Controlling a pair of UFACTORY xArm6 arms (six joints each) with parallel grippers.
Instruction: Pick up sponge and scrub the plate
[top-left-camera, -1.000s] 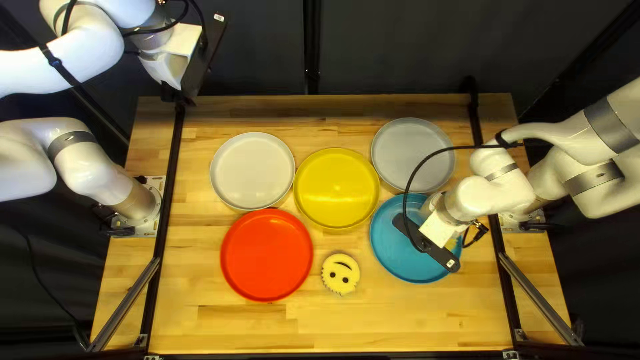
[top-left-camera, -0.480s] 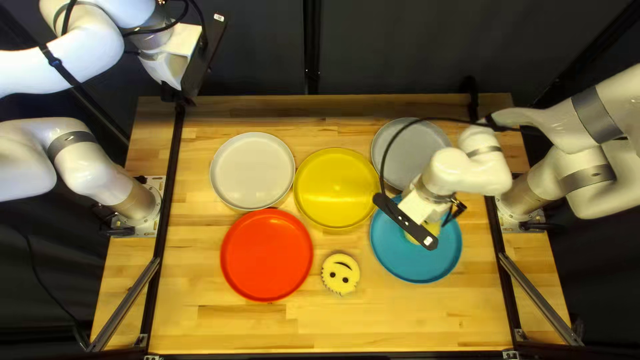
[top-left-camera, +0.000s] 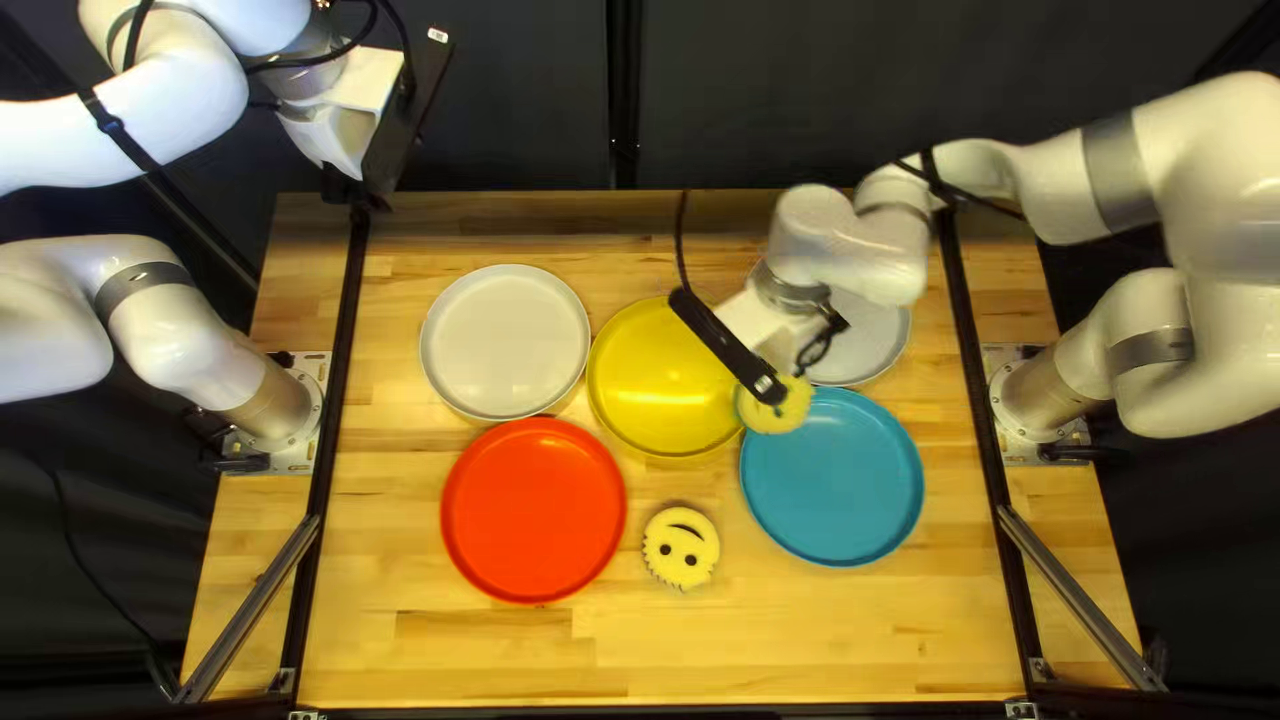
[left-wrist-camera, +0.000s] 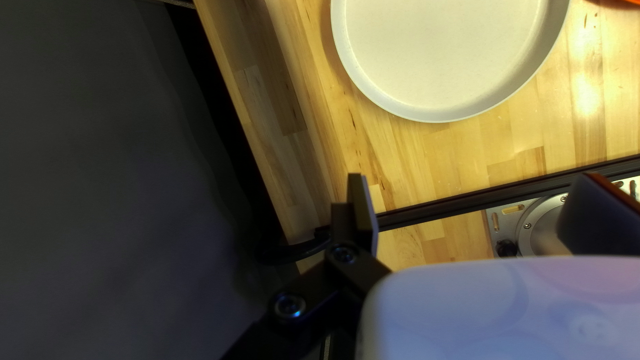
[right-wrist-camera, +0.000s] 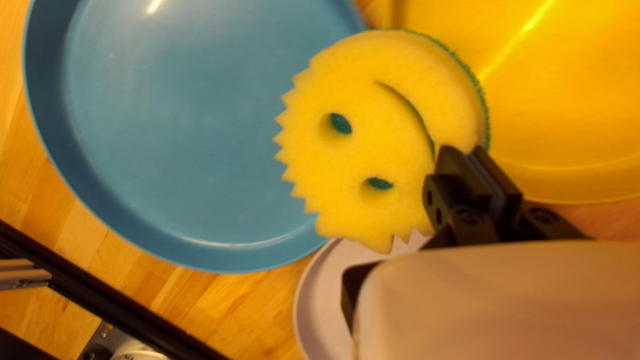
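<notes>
A yellow smiley sponge (right-wrist-camera: 370,135) with a green scrub backing is held at its edge by my right gripper (right-wrist-camera: 450,160), which is shut on it. In the top left view this sponge (top-left-camera: 775,408) hangs over the gap where the yellow plate (top-left-camera: 650,375) meets the blue plate (top-left-camera: 835,480). The blue plate (right-wrist-camera: 150,125) lies beneath and beside the sponge, the yellow plate (right-wrist-camera: 560,100) on its other side. A second smiley sponge (top-left-camera: 680,547) lies on the table between the orange plate (top-left-camera: 533,508) and the blue one. My left gripper (left-wrist-camera: 470,185) is raised, open and holds nothing.
A white plate (top-left-camera: 505,342) and a grey plate (top-left-camera: 860,345) sit in the far row; the grey plate (right-wrist-camera: 320,300) lies under my right wrist. The white plate (left-wrist-camera: 440,50) is ahead of my left gripper. Black rails (top-left-camera: 345,350) run along both table sides.
My right gripper has carried the sponge from the blue plate's right side up and leftward to the blue plate's far-left rim, next to the yellow plate. The left arm has not moved.
</notes>
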